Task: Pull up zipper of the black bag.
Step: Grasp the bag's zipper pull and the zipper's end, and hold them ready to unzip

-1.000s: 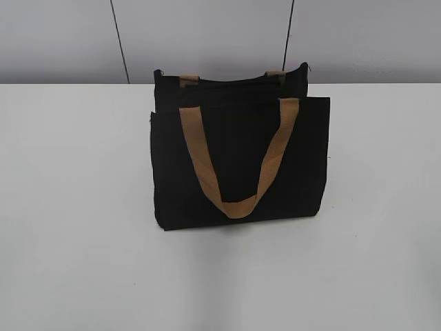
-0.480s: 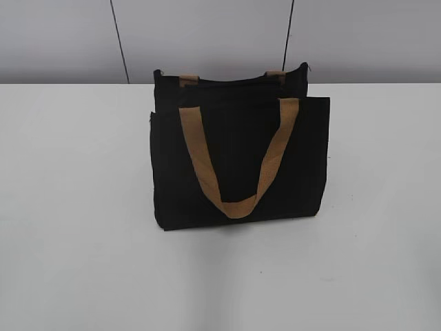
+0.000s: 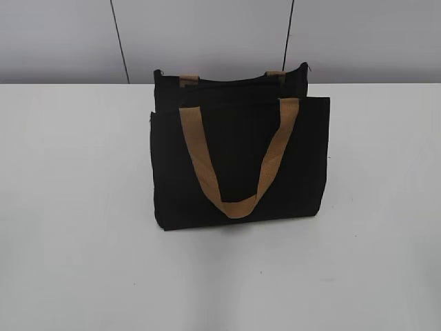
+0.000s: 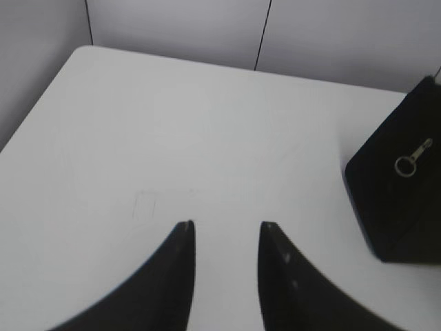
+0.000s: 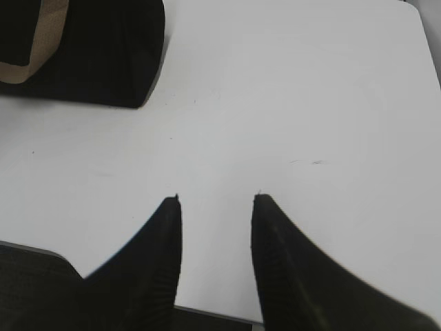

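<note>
The black bag stands upright in the middle of the white table, with a tan loop handle hanging down its front. The zipper runs as a thin black line along its top rim. Its silvery ring pull hangs on the bag's end in the left wrist view, where the bag sits at the right edge. My left gripper is open and empty over bare table, left of the bag. My right gripper is open and empty, near the table's front edge, right of the bag.
A grey panelled wall with dark seams rises behind the table. The table's front edge lies just under the right gripper. The table's far left corner shows in the left wrist view.
</note>
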